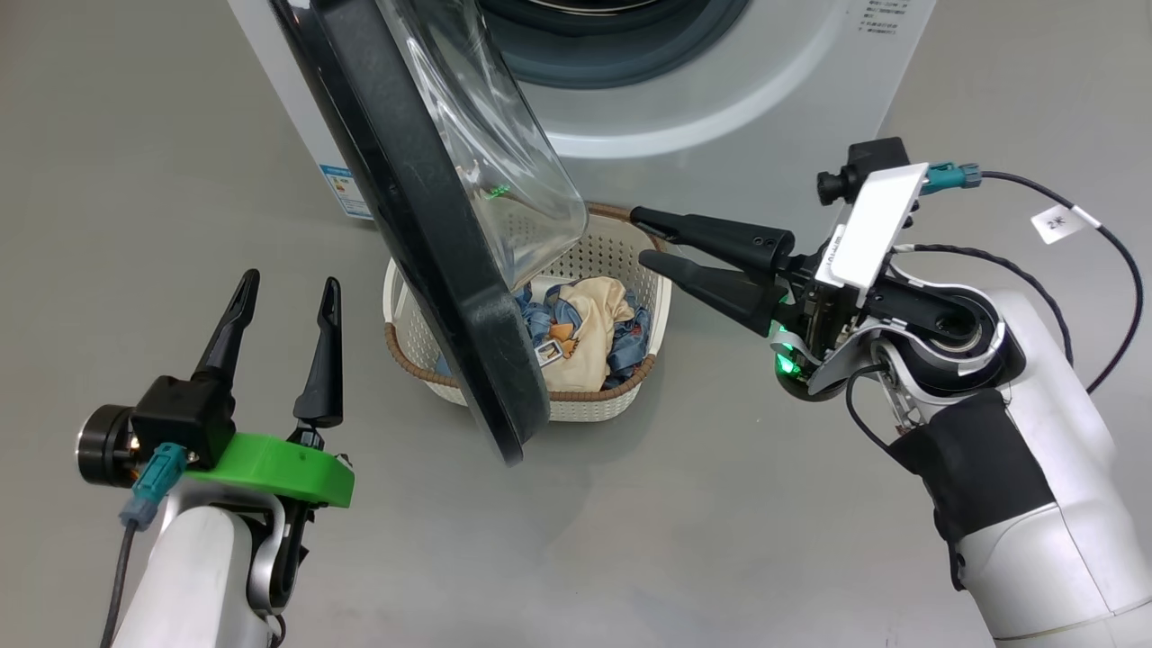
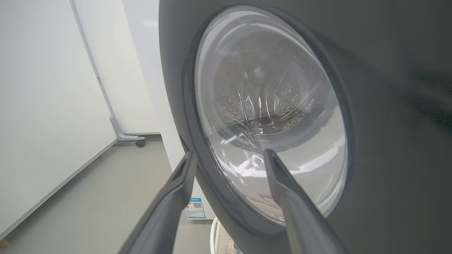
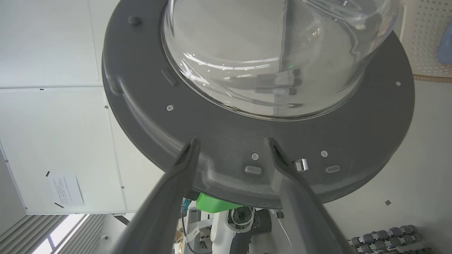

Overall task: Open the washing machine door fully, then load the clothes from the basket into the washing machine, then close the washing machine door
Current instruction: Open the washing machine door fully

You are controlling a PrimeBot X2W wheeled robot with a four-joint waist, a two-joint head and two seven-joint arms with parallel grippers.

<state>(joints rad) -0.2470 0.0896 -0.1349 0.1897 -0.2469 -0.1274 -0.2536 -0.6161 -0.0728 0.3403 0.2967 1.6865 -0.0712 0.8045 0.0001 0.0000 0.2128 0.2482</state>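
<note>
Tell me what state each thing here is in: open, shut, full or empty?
washing machine door: open, swung out above the basket.
washing machine: mouth uncovered.
basket: on the floor, holding clothes.
clothes: heaped in the basket.
left gripper: open, empty.
right gripper: open, empty.

Test lab: white partition (image 2: 42,88) on castors, bare grey floor (image 1: 108,180), washing machine (image 1: 720,108) standing free.

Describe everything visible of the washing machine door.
The washing machine door is round, glossy black plastic around a bulging clear glass bowl. Its inner face shows screws and a metal latch. It stands open from the washing machine, above the basket. The open left gripper and right gripper flank it without visible contact.
</note>
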